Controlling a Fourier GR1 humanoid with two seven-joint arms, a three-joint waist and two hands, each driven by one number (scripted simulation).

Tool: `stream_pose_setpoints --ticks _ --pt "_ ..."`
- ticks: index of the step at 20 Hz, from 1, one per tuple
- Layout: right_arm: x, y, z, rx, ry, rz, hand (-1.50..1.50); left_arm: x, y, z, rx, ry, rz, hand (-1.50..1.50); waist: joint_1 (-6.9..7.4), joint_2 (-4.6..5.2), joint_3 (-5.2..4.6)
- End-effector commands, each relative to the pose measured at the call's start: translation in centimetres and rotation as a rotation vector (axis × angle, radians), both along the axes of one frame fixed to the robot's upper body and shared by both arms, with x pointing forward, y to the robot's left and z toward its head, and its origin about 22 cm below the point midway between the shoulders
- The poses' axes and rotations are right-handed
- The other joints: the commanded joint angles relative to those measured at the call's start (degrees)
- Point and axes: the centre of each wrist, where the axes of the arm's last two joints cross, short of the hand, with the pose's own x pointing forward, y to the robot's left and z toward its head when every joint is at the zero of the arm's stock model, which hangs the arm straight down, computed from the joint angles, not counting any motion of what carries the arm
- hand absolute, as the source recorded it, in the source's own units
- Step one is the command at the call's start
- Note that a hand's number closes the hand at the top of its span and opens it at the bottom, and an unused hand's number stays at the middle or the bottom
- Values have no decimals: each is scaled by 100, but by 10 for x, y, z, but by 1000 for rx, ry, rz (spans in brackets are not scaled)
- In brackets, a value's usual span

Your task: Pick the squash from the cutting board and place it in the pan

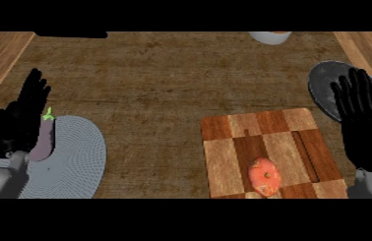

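An orange-red squash [263, 176] lies on the checkered wooden cutting board [232, 151], near its front edge. The dark grey pan [323, 85] sits at the right edge of the counter, just behind the board's right corner. My right hand [356, 112] is open with fingers straight, partly over the pan's front part and to the right of the board, apart from the squash. My left hand [25, 112] rests open at the left edge, fingers up.
A purple eggplant [45, 136] with a green stem lies on a grey-blue plate [73, 161] at the front left, beside my left hand. A white bowl's rim [270, 37] shows at the back right. Brown counter spreads between plate and board.
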Motion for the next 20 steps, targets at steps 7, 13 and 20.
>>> stream_pose_setpoints --ticks 7,13,20 --pt "-5 -36 37 -526 -18 230 150 -19 -95 -18 -149 -153 -357 0 -267 170 160" --pt "-84 -71 -13 -294 -82 369 -150 -28 -106 -42 -155 -182 -391 0 -201 159 218" --pt "-72 -102 7 -575 -63 391 -150 -21 -111 -43 -153 -173 -407 0 -97 174 216"
